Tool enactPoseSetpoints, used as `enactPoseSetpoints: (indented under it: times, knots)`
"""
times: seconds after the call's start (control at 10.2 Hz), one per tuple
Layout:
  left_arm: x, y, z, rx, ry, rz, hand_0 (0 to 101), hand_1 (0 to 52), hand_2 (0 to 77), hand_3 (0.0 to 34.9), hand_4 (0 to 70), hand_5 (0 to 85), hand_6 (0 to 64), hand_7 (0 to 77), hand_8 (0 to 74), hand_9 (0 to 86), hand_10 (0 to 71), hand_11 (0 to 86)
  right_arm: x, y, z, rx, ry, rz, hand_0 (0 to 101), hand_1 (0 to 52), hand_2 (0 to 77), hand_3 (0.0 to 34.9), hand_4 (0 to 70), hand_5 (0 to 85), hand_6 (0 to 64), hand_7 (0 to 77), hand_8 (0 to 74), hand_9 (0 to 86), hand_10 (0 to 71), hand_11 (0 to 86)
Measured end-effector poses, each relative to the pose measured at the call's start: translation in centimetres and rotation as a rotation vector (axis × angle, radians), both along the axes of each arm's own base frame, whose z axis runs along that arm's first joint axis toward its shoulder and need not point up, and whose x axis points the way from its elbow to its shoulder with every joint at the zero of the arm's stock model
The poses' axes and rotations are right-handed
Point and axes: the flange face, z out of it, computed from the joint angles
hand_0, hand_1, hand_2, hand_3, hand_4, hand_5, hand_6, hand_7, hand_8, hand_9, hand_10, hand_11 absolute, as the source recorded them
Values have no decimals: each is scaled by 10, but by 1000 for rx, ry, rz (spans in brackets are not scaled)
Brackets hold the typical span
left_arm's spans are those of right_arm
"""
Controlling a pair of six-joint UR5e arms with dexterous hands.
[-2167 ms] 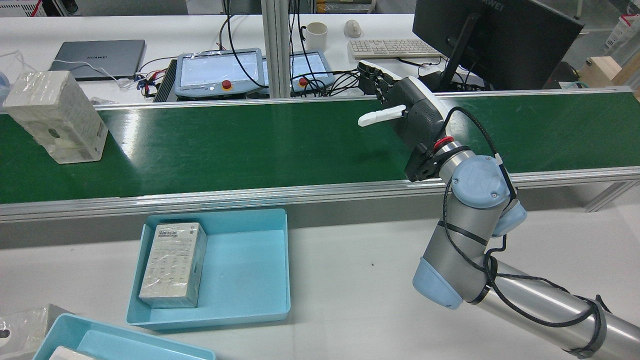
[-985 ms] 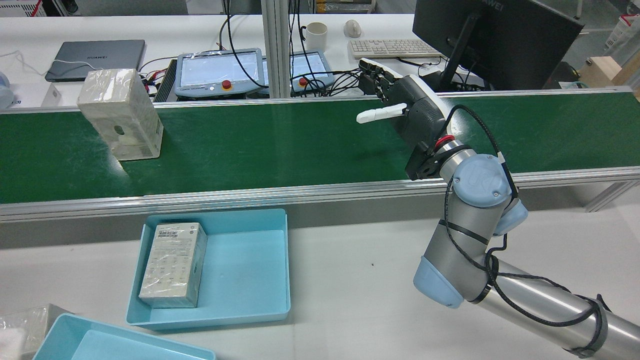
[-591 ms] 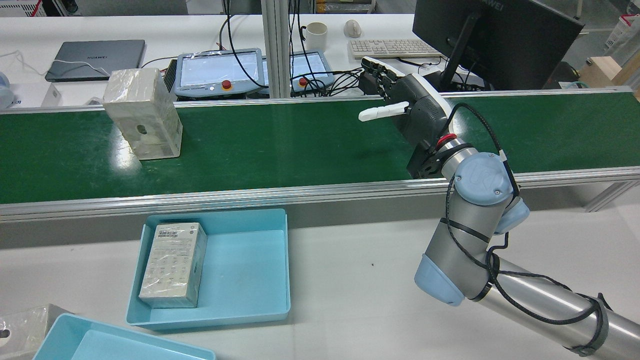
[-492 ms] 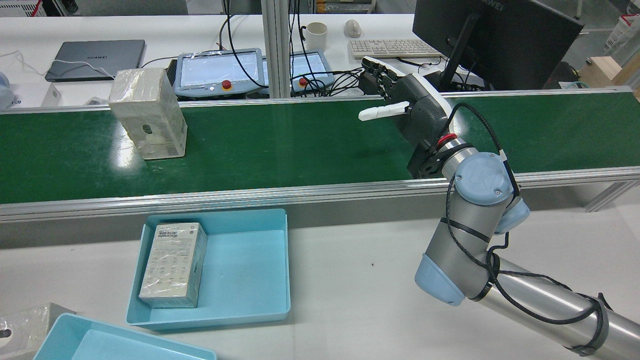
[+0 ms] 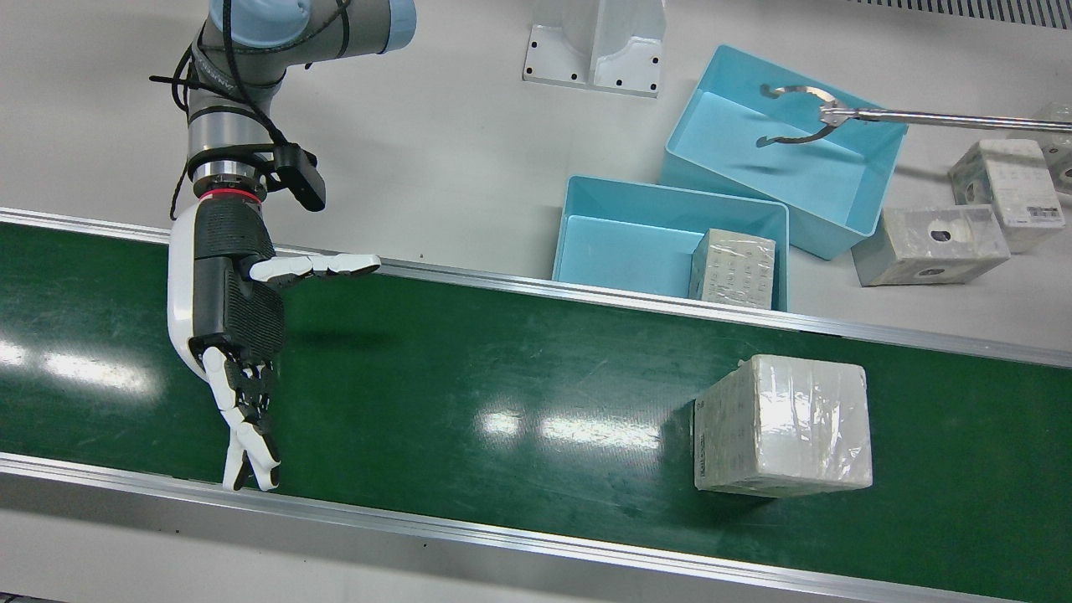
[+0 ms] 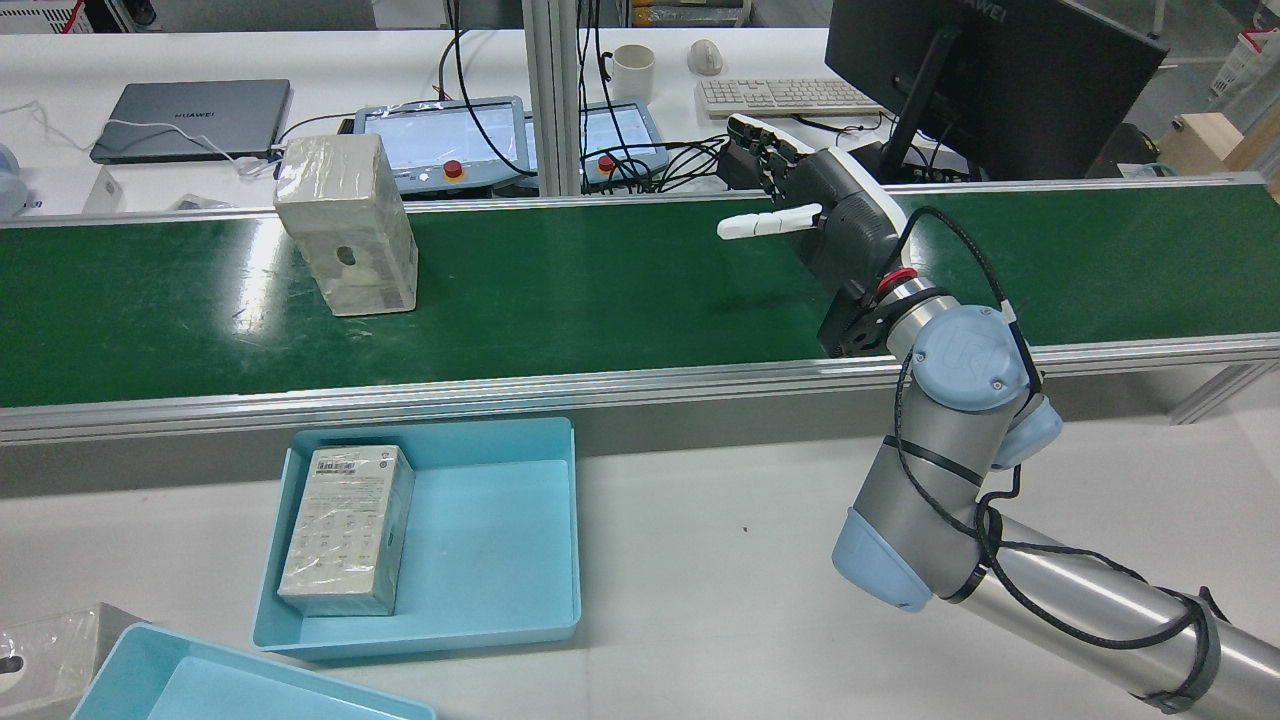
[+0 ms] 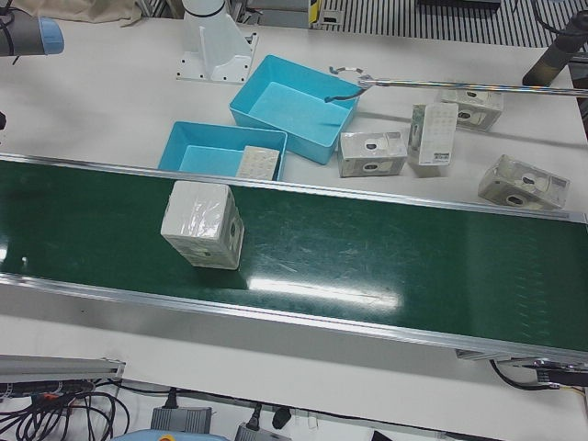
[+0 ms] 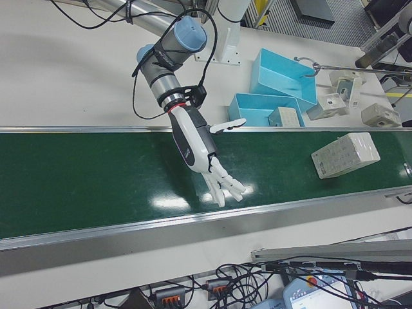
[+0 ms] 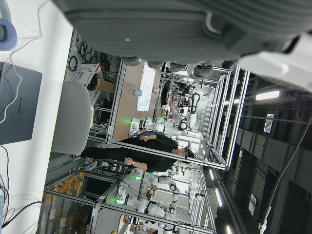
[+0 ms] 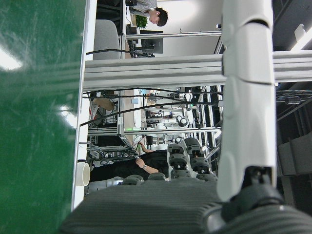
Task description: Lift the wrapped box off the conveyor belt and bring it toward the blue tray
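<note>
Rear and front views face each other, sharing the conveyor belt [image 6: 600,290].

The left hand [image 9: 195,34] showed only as a dark, blurred mass along the top edge of its own camera — whether its fingers were spread or closed could not be told, and no other view caught it. In the rear view a second tray [image 6: 240,685] was cut off by the bottom edge. A long metal grabber [image 5: 825,109] ran out of the front view's right edge; whoever held it stayed, presumably, outside the frame.
</note>
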Motion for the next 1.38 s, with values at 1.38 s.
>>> enactPoseSetpoints:
  times: [1.38]
  knots:
    - [0, 0, 0, 0, 0, 0, 0, 0, 11, 0, 0, 11, 5, 5, 5, 0, 5, 5, 5, -5, 10, -18, 0, 6, 490, 153, 55, 0, 87, 125, 27, 22, 0, 11, 0, 5]
